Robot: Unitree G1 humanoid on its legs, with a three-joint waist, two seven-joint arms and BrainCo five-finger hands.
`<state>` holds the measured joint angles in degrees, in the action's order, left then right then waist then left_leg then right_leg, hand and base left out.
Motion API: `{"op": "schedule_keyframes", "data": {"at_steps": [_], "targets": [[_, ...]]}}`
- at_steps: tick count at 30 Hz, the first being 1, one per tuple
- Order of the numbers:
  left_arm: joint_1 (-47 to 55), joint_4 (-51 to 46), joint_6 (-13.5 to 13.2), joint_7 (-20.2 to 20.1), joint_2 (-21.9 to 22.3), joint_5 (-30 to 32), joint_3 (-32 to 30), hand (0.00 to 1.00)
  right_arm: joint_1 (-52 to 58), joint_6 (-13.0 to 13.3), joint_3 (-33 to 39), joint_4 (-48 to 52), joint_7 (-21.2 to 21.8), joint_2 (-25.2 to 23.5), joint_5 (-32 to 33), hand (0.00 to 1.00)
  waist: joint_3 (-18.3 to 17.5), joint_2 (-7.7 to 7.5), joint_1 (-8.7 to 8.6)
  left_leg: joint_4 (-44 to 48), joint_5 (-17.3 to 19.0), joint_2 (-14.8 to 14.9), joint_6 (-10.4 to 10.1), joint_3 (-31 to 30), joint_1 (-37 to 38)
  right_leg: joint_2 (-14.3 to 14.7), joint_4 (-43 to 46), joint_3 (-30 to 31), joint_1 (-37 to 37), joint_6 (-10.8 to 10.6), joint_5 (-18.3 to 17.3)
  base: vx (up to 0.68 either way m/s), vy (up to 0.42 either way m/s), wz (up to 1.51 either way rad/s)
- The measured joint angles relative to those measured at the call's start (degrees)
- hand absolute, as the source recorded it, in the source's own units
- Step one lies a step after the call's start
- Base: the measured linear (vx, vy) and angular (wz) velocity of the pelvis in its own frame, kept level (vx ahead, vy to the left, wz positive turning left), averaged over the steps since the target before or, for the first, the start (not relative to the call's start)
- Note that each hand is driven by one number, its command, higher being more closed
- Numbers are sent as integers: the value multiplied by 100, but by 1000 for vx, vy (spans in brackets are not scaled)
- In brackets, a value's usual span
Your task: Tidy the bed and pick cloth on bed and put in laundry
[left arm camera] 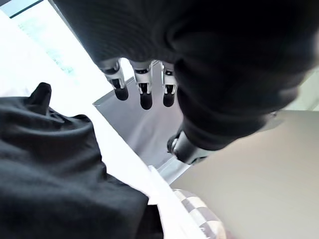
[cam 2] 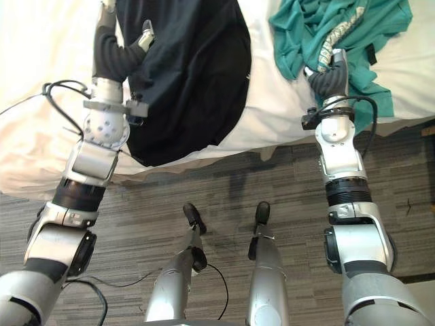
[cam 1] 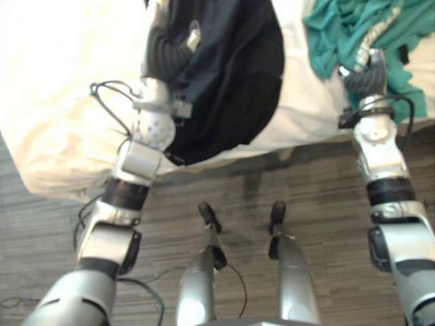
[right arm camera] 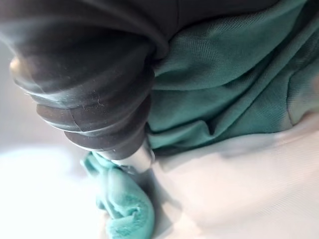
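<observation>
Overhead, left hand (cam 1: 168,53) straight-fingered over smooth black cloth (cam 1: 231,75), right hand (cam 1: 367,73) on crumpled teal cloth (cam 1: 336,27), grip unclear.

Left hand (cam 2: 117,56) and right hand (cam 2: 330,76) reach forward, well apart — left fingers (left arm camera: 145,92) straight.
</observation>
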<state>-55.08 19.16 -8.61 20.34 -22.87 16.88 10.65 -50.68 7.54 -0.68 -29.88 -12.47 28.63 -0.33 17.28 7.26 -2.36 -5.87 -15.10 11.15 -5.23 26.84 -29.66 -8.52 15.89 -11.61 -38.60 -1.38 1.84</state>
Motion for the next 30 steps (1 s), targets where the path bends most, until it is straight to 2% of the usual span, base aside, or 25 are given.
{"op": "schedule_keyframes", "data": {"at_steps": [3,6,9,13,15,17,18,22,26,28,30], "targets": [[-318,543,220,-12,165,341,138,0,-64,3,3,163,0,-99,3,100,4,-6,-12,0,-6,44,-9,95,-35,58,1,83,-105,27,18,46,-67,-17],[-637,1058,349,-44,286,648,333,0,-78,46,11,242,-2,-140,5,100,21,-33,-26,0,-92,62,-134,178,-90,75,0,109,-182,51,34,36,-64,-6],[-873,1495,521,-339,431,1097,433,0,-86,70,94,381,-4,-225,8,100,26,-40,-31,-2,-89,89,-136,290,-137,107,-3,152,-255,64,43,24,-57,-7],[-1199,2170,588,-563,562,1523,451,0,-171,79,167,561,-4,-379,32,100,118,-186,-85,-3,-7,119,-193,448,-228,156,-96,246,-382,56,142,12,-31,-14],[-1254,2218,578,-617,577,1647,384,0,-173,78,238,650,0,-408,40,100,136,-215,-83,-3,-1,129,-183,500,-260,175,-199,259,-384,58,212,14,-20,-7],[-1294,2241,543,-842,566,1795,382,0,-193,78,327,677,15,-483,51,100,151,-239,-69,-3,-2,125,-182,563,-258,178,-231,295,-383,39,235,12,-21,-5],[-1332,2243,538,-1003,552,1893,347,100,-196,77,326,677,33,-495,60,100,154,-244,-56,-3,-2,126,-182,577,-257,183,-254,305,-380,35,250,2,-27,-7],[-1345,2287,439,-1283,319,2143,229,100,-331,74,337,677,186,-544,226,100,155,-247,-33,-4,-2,189,-182,658,-228,278,-572,360,-256,43,445,-16,-30,-14],[-1336,2406,328,-1434,19,2153,219,100,-332,74,443,721,268,-561,338,100,155,-248,-48,-4,47,240,-110,706,-64,341,-652,377,-80,47,458,-36,-41,-9],[-1304,2393,288,-1559,-116,2146,228,100,-266,79,512,956,267,-545,437,100,155,-248,-56,-4,84,262,-110,715,2,359,-704,366,11,50,460,-7,-51,-4],[-1017,2088,229,-1574,-197,1872,234,100,-23,100,550,1332,257,-397,481,100,155,-248,-46,-4,79,265,-71,700,70,357,-713,330,111,31,444,27,-46,5]]}}
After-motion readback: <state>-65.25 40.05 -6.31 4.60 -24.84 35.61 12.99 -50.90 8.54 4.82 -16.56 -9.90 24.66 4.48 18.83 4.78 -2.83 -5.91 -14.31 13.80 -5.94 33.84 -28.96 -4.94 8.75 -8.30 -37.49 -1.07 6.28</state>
